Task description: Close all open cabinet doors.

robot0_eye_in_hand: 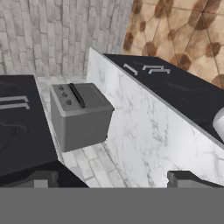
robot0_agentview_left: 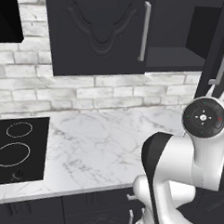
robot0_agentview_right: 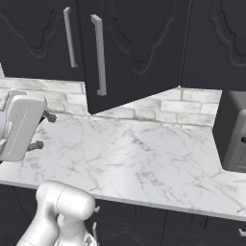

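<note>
Clearly the task is not finished: one tall black cabinet door [robot0_agentview_right: 134, 53] stands swung out over the marble surface [robot0_agentview_right: 144, 158], its long silver bar handle [robot0_agentview_right: 99, 55] on the free edge facing the robot. In the left base view the dark open compartment [robot0_agentview_left: 182, 43] shows behind it, next to a closed door [robot0_agentview_left: 97, 31] that lies flush on the wall row. The doors on either side, as far as the base views reach, sit shut; whether others stand open beyond the frame cannot be told.

The fingers [robot0_eye_in_hand: 113, 178] are spread nearly as wide as they go and hold nothing; just their dark tips rise at the bottom of the hand view. The hand hangs low, above the surface near its front edge, and to the left of the open door, well apart from it. Its camera looks sideways along the surface toward the grey toaster [robot0_eye_in_hand: 78, 116] standing against the brick wall, not at the door. The open door lies above the hand and to its right, with the handle the nearest part. In all likelihood the hand must rise and get to the door's outer face to push it shut.
</note>
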